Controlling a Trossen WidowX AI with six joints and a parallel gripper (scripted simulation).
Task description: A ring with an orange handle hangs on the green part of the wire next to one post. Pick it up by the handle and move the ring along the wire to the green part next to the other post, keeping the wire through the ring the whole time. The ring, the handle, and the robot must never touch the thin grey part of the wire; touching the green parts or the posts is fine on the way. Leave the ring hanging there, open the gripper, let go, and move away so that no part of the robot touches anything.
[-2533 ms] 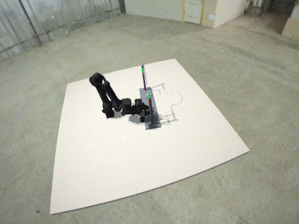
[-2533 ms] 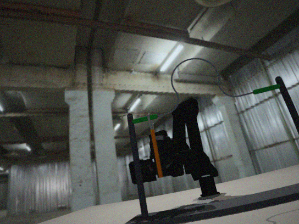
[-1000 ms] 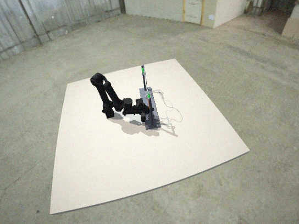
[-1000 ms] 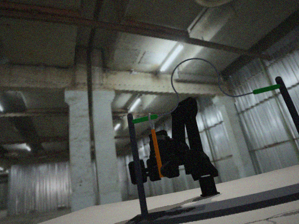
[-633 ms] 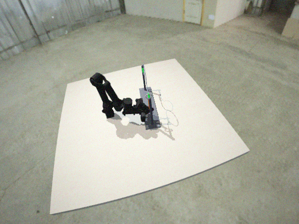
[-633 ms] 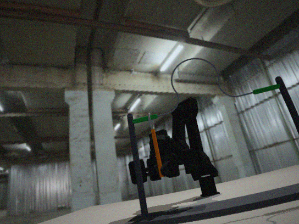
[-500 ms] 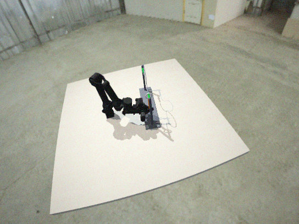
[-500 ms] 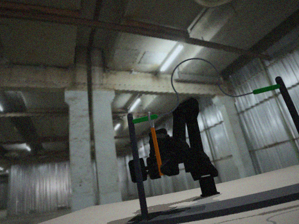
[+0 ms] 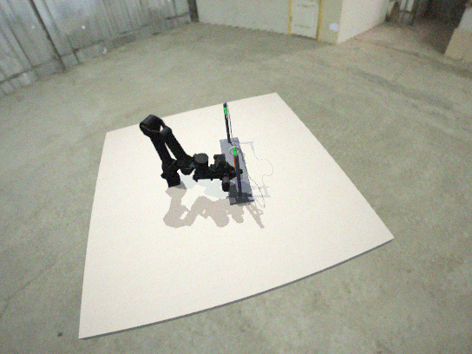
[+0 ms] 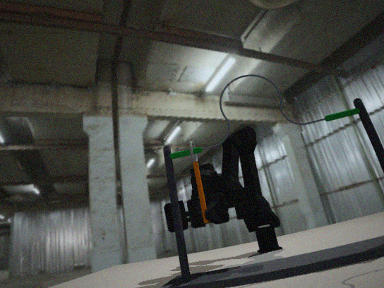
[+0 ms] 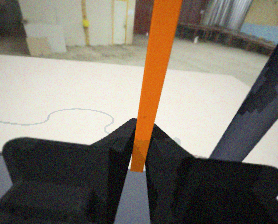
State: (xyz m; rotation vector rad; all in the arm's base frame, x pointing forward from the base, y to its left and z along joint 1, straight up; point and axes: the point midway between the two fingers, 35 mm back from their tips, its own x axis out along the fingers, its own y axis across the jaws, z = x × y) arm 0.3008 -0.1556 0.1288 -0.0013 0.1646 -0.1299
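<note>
The pincer (image 9: pixel 236 172) (image 10: pixel 205 217) (image 11: pixel 140 124) is pinching the handle (image 9: pixel 235 163) (image 10: pixel 200 192) (image 11: pixel 157 65) near its lower end. The ring (image 9: pixel 230 151) (image 10: pixel 192 149) is around the near green part (image 9: pixel 234 151) (image 10: pixel 181 154), beside the near post (image 9: pixel 239 184) (image 10: pixel 176 206) (image 11: pixel 245 110). The wire (image 10: pixel 250 75) makes a big loop before the other green part (image 9: pixel 226 111) (image 10: pixel 342 114). I think the danger is there: if the arm does not turn the ring with each bend, the rim may touch the grey. Because the grip is low, a small tilt could swing the ring much, or the handle could slip.
</note>
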